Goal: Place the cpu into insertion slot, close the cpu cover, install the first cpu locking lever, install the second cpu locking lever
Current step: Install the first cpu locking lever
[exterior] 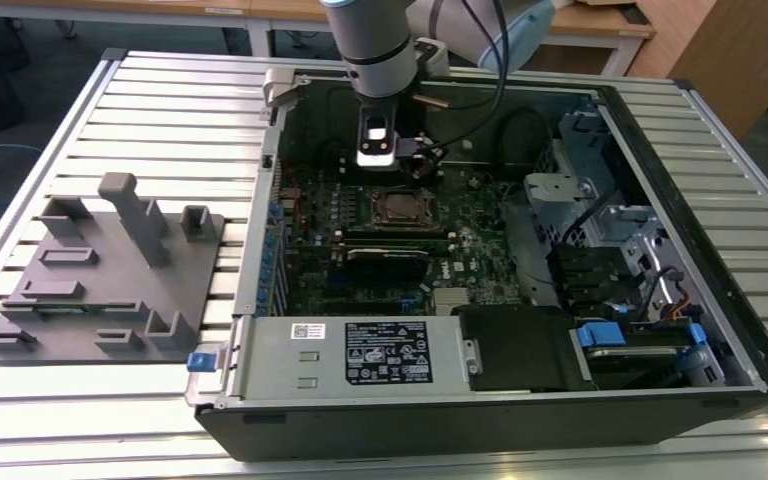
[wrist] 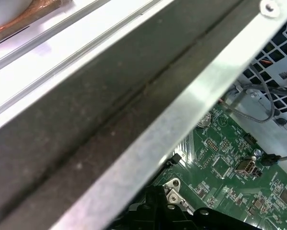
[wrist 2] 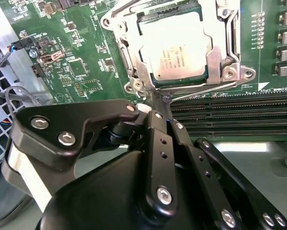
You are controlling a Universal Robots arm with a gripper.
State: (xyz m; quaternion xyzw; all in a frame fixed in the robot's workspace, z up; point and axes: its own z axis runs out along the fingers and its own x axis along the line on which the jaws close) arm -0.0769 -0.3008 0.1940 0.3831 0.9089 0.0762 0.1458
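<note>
Slatted metal table (exterior: 157, 100) carrying an open computer case (exterior: 491, 410) and, on the exterior view's left, a grey fixture tray (exterior: 91, 290). The power supply (exterior: 357, 350) sits along the case's near wall, with the green motherboard (exterior: 478, 225) beyond it. The arm (exterior: 377, 50) reaches down into the case. Gripper (wrist 2: 161, 103): jaws drawn shut, tips at the edge of the insertion slot (wrist 2: 115, 28), beside a wire locking lever (wrist 2: 205, 90); they hold nothing. The cpu cover (wrist 2: 219, 52) lies flat, framing the cpu (wrist 2: 177, 48) seated in the slot.
</note>
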